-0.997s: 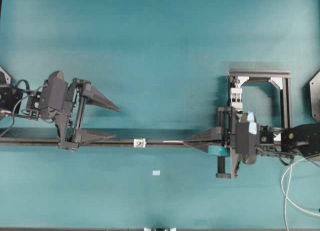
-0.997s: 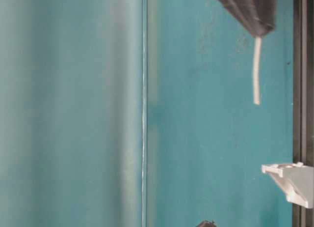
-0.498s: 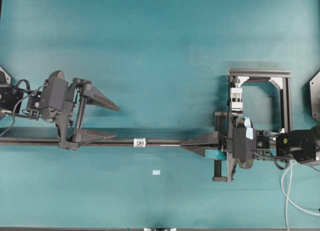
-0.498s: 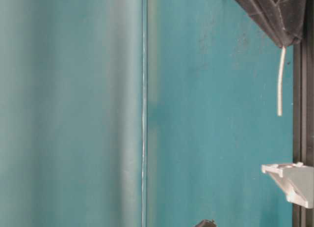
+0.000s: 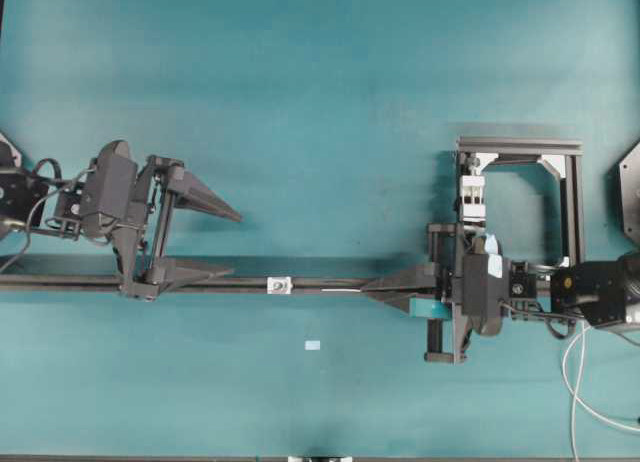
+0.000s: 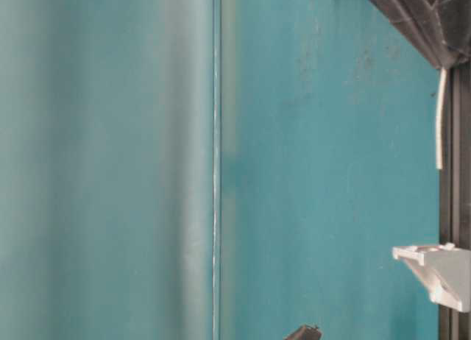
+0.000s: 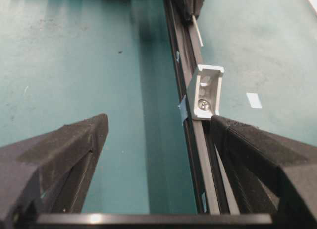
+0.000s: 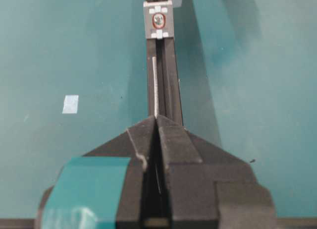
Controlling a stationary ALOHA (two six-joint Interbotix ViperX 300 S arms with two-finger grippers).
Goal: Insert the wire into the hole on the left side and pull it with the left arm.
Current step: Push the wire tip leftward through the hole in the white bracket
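Right gripper (image 8: 156,119) fingers clench the wire (image 8: 155,85), its free end lying along the black rail (image 8: 168,90), aimed at the hole (image 8: 158,20) but short of it. Beyond the fitting, left gripper (image 5: 225,244) fingers stand spread astride the rail, presumably ready to pull.

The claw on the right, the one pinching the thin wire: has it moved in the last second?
Yes. In the overhead view the right gripper has slid left along the black rail, toward the small silver fitting.
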